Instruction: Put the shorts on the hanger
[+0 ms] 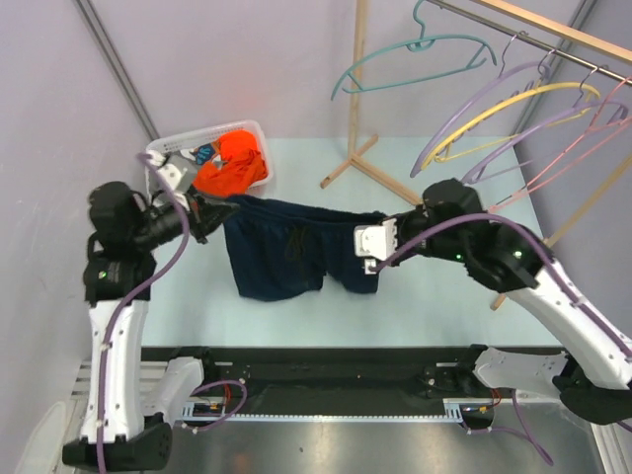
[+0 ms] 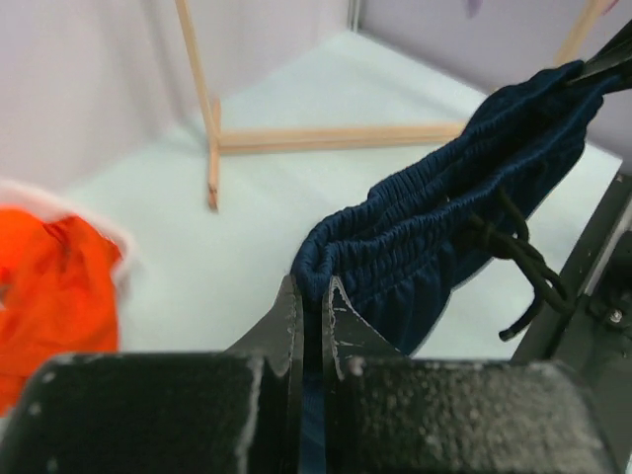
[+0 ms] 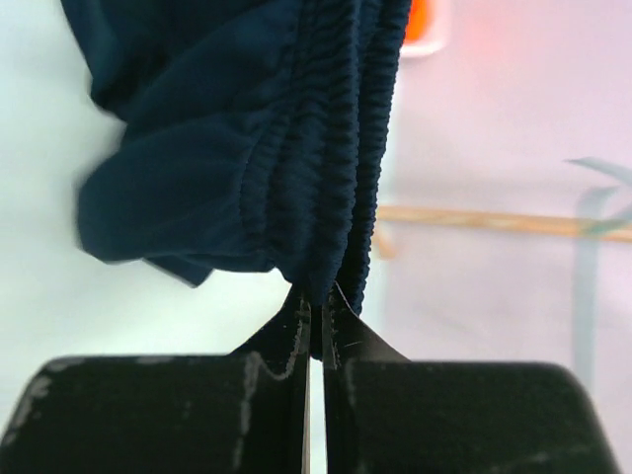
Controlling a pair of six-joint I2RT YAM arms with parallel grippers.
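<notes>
Stock as seen across the table, left to right:

- Basket (image 1: 253, 126), white, far-left corner; orange garment (image 1: 232, 166) heaped inside.
- Left gripper (image 2: 314, 296): jaws pressed together, pinching the left end of the shorts' waistband.
- Shorts (image 1: 281, 252): navy, strung by the waistband between the two grippers at mid-table, just in front of the basket. Legs hang towards the near edge; whether they touch the table (image 1: 296, 321) I cannot tell. Black drawstring (image 2: 523, 267) dangles from the waistband.
- Right gripper (image 3: 316, 301): jaws pressed together, pinching the waistband's right end.
- Wooden rack (image 1: 357, 99), far right, upright post and angled rail.
- Hanger (image 1: 415, 59): teal, hooked on the rail, leftmost there, above and well apart from the shorts.
- Purple (image 1: 464, 109), yellow (image 1: 513, 99) and pink hangers (image 1: 583, 148) beside it, further right.
</notes>
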